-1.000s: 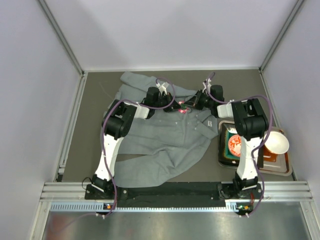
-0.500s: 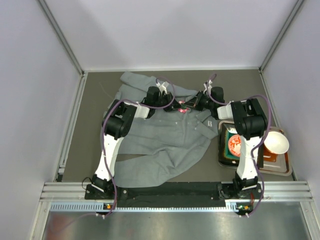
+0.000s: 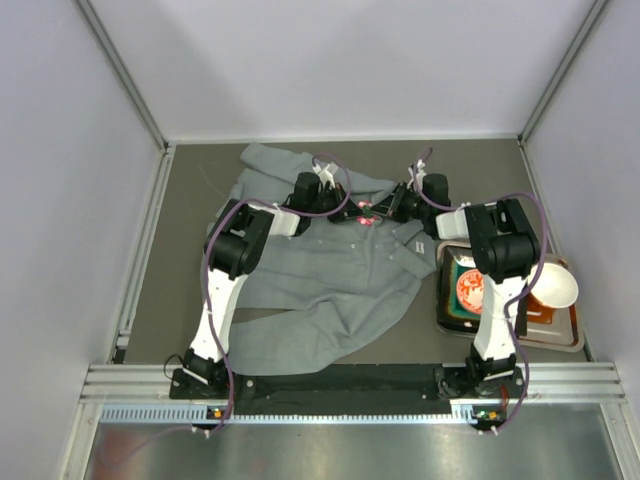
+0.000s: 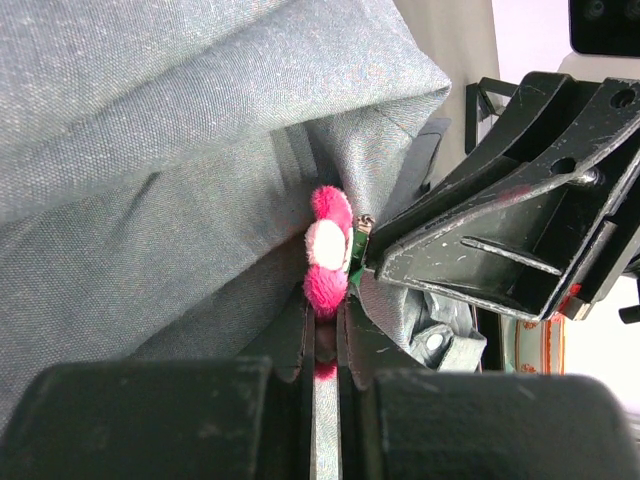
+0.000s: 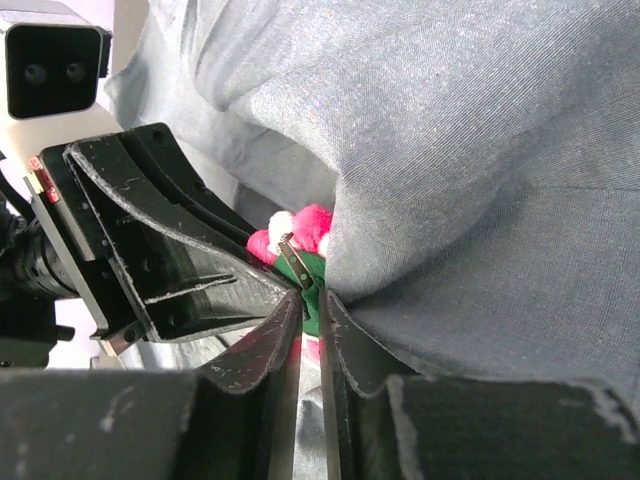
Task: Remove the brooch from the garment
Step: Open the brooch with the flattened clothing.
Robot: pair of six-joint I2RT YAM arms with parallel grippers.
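**Inspector:** Dark matte table [image 3: 190, 200], pale walls on three sides. Where is the item?

**Recorder:** The brooch [image 4: 327, 250] has pink plush petals and a pale centre. It is pinned to the grey garment [image 4: 150, 150], in a pulled-up fold. From overhead it sits at about 1 o'clock of the shirt's middle. A small metal clasp and a green backing show at its edge.

**Inspector:** Grippers?

**Recorder:** The left gripper [image 4: 323, 318] reaches in from 9 o'clock of the brooch. It is clenched to a slit on the lower petal, and pink shows between its fingers. The right gripper [image 5: 310, 305] comes from 3 o'clock with its tips at the green backing and its jaws a narrow slit apart. Whether it pinches or merely touches, I cannot tell.

**Inspector:** Handling assessment?

**Recorder:** I judge the brooch light. The petals look soft and would likely squash and slip under a pinch, so they give poor purchase. The backing and clasp look stiff and are the better place to take hold. The pin is probably thin and could bend if twisted. The cloth is limp and will likely rise with the brooch unless it is held down beside the pin.

**Inspector:** Surroundings?

**Recorder:** A tray [image 3: 575, 340] carrying a white bowl [image 3: 553, 285] sits at 4 o'clock, well apart from the brooch and just beside the garment's edge.
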